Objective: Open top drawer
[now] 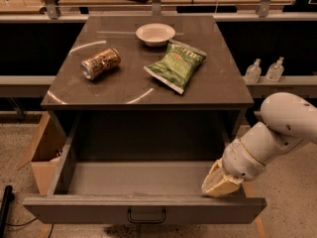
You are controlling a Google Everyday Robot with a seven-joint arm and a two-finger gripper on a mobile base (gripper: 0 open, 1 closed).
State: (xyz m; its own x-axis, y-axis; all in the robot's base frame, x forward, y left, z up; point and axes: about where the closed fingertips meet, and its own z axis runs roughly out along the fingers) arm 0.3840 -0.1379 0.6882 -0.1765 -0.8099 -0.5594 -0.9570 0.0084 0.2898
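The gripper [221,181] is seen at the lower right of the frame, at the right front corner of the top drawer [74,209], just above the front panel and close to the right side wall. Whether it is wide or narrow cannot be told, and nothing is seen to be held in it. It is carried by the white arm [277,133], which enters from the right edge.

The top drawer fills the lower half of the frame and is pulled far out from under the worktop [124,86], its plain grey inside exposed. The dark loop handle [146,216] at bottom centre is well apart from the gripper. On the worktop a can [101,63] lies on its side, with a green bag [177,66] and a white bowl [155,33] towards the upper middle.

The opening step is judged to be as good as finished. A clean withdrawal is called for next: the gripper would be lifted up and away to the right, without the side wall or front edge being caught, so that the drawer is not nudged back in
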